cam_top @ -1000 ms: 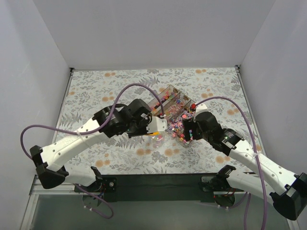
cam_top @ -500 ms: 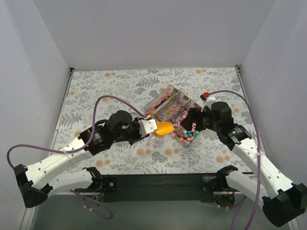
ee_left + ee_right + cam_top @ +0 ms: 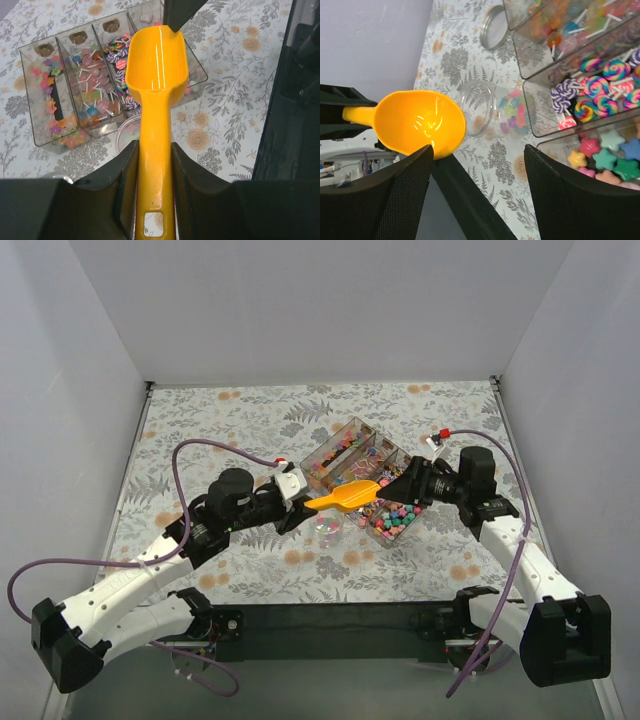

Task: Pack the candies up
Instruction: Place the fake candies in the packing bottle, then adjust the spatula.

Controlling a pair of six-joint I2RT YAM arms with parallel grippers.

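Overall light: bright, even and diffuse from above; we see the walls washed pale.
Shadows: soft and faint on the tablecloth [image 3: 250, 420] under both arms.
Glare: we note white streaks down the orange scoop [image 3: 157, 65] ahead of the left gripper [image 3: 153, 150], and speckled glints in its bowl left of the right gripper [image 3: 477, 155].
Focus: we find each gripper's own fingers dark and soft; candies [image 3: 606, 159] past the right fingertips are crisp.
Contrast: black arm parts lose detail against the bright cloth.

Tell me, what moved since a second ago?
The left gripper moved toward the middle, still gripping the orange scoop, which now shows raised and empty. The right gripper rose and is closing. The tray, the candies and the little jar stayed put.
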